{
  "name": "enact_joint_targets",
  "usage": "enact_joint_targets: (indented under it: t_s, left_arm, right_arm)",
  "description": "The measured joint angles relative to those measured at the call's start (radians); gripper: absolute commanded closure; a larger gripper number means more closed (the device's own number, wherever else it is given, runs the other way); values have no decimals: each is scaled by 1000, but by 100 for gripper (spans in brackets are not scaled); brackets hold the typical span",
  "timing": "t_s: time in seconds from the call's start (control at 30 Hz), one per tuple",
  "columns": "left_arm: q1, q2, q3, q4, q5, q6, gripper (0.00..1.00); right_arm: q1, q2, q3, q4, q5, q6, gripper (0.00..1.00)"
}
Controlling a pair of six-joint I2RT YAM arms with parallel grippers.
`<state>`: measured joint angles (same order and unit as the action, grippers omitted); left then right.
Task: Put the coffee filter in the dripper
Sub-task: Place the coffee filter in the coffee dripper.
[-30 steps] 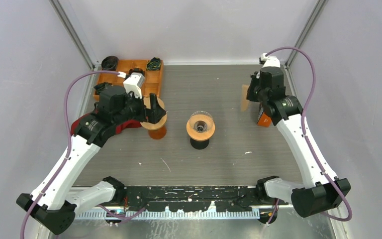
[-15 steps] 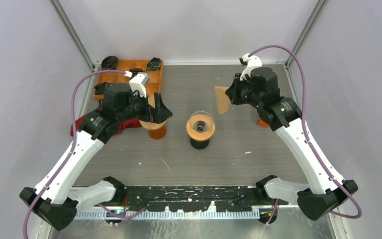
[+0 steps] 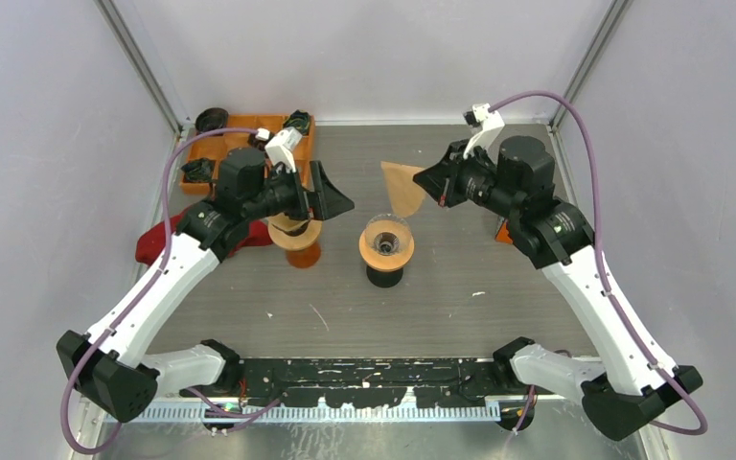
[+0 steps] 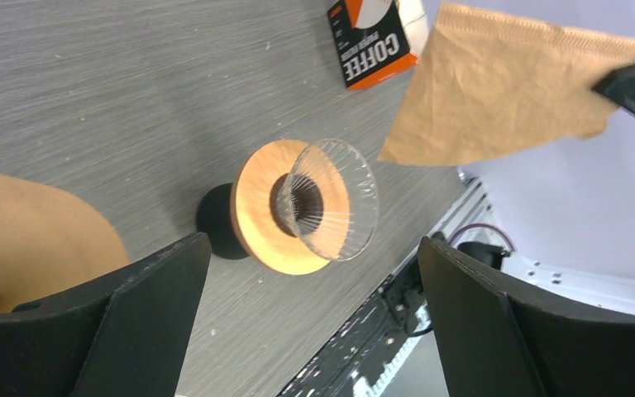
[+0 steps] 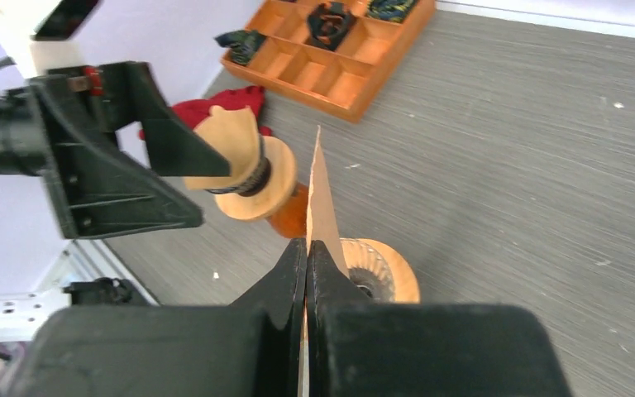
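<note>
My right gripper (image 3: 429, 180) stays pinched shut on the coffee filter (image 3: 402, 188) and has carried it in from the right side of the table. It now hangs just behind the dripper (image 3: 386, 241), not inside. My left gripper (image 4: 314, 238), spread wide and empty, has swung closer to the dripper.
</note>
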<state>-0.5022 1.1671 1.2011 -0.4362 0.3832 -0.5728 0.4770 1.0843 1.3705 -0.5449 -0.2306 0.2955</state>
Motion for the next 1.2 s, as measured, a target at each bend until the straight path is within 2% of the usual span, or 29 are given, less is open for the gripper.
enact_joint_targets:
  t_s: [0.27,0.87,1.2]
  left_arm:
    - [0,-29,-55,132,29,-124,0]
    - [0,-60,-168,345,116,-278,12]
    - [-1,-60,-212,503,193,-370,35]
  right_arm:
    - [0,-56,-91,167,-132,125,99]
    - [0,-56,-259,474,-332,377,99]
    - [0,-56,-283,537,-348,417,99]
